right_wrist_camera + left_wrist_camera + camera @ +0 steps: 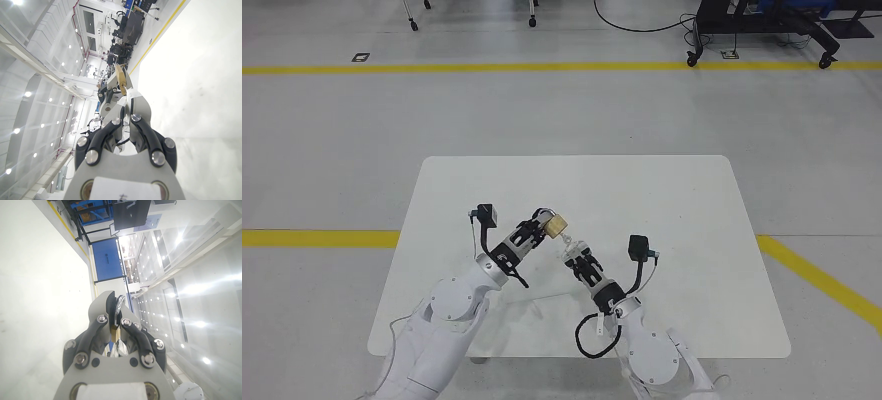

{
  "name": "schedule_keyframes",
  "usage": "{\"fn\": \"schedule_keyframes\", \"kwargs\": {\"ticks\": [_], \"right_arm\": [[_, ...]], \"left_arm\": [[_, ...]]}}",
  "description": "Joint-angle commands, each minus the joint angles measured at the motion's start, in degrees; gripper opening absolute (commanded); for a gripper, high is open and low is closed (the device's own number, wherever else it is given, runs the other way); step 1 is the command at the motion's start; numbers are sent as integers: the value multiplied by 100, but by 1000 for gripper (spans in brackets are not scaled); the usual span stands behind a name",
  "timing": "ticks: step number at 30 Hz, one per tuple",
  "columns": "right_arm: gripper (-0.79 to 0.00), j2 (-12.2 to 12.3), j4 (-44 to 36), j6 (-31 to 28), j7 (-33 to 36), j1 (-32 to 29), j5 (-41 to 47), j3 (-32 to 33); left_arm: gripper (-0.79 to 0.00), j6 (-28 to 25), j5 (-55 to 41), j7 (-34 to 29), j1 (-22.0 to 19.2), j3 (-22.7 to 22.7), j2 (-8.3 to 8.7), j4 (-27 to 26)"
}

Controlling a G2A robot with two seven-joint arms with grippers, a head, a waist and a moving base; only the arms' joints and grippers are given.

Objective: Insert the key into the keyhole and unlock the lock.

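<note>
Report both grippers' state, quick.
Left gripper: shut on the lock.
Right gripper: shut on the key, its tip at the keyhole.

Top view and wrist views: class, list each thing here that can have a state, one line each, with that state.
padlock, held above the table; shackle looks closed.
key, tip at the keyhole, part of the blade showing outside.
left gripper, jaws shut on the padlock.
right gripper, jaws shut on the key.
</note>
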Motion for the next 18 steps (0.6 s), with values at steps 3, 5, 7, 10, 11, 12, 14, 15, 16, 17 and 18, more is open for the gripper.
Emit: {"fn": "schedule_keyframes", "kwargs": {"ticks": [3, 5, 7, 10, 11, 12, 14, 15, 16, 17, 18], "right_arm": [[-785, -5, 0, 2, -32, 3, -15, -10], [-785, -7, 0, 15, -44, 5, -24, -15], [-785, -10, -3, 18, -57, 7, -19, -18], [-785, -12, 0, 20, -63, 9, -20, -22], [-785, -14, -1, 18, -70, 10, -15, -21], [-785, -15, -1, 17, -74, 10, -12, -20], [-785, -16, -3, -2, -78, 11, -10, -17], [-785, -16, -1, -8, -79, 9, -9, -15], [-785, -17, -5, -14, -87, 5, -3, -11], [-785, -16, -13, -28, -84, 1, -5, -10], [-785, -16, -20, -44, -86, -7, 2, -8]], "left_arm": [[-785, 4, 70, 2, 24, 24, -9, -31], [-785, 11, 90, -3, 29, 30, -13, -37], [-785, 22, 96, -29, 31, 38, -17, -47], [-785, 25, 87, -81, 33, 43, -22, -58], [-785, 20, 90, -101, 35, 47, -23, -60], [-785, 21, 93, -113, 36, 51, -25, -61], [-785, 17, 119, -137, 36, 60, -28, -66], [-785, 12, 146, -142, 33, 64, -29, -66], [-785, 15, 169, -138, 33, 67, -30, -63], [-785, 8, 183, -135, 32, 67, -32, -64], [-785, 4, 187, -134, 33, 66, -33, -62]]}}
